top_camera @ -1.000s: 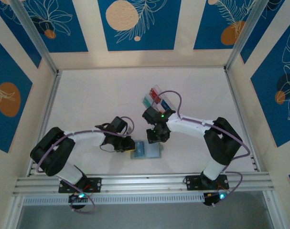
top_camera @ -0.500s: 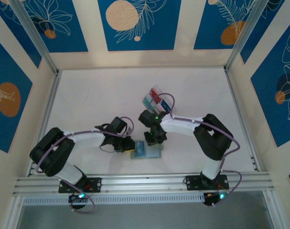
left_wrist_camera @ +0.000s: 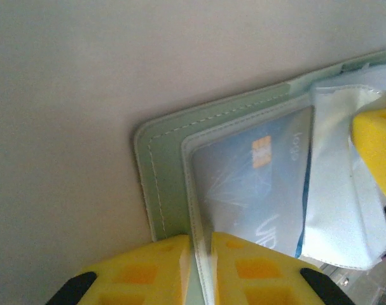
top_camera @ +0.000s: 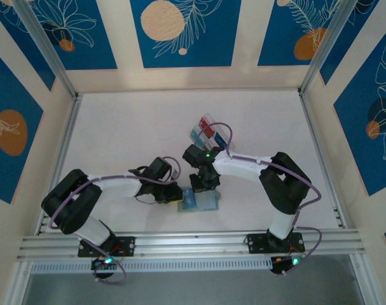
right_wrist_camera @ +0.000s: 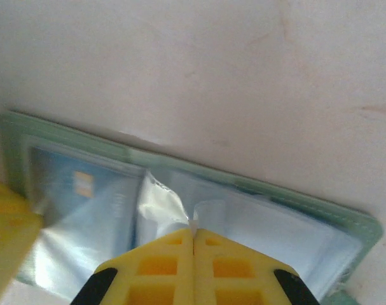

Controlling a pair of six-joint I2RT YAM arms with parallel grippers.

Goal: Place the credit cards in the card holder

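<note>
Wallet (top_camera: 198,201) laid open on table (top_camera: 129,127), between both grippers. Blue card (left_wrist_camera: 256,178) lodged inside wallet's left clear pocket. Left gripper (left_wrist_camera: 201,254) clamped on wallet's left edge, blue card just beside fingers. Right gripper (right_wrist_camera: 193,244) closed over wallet's middle, loose sleeve flap (right_wrist_camera: 158,203) pinched at tips. Beyond wallet: clear box (top_camera: 213,127), red card, teal card and dark blue card held inside.

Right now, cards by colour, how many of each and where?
Blue card, in the card holder sleeve: 1
Red card, at the clear box: 1
Teal card, at the clear box: 1
Dark blue card, at the clear box: 1
Total: 4 cards showing; any stacked under these can't be told.
</note>
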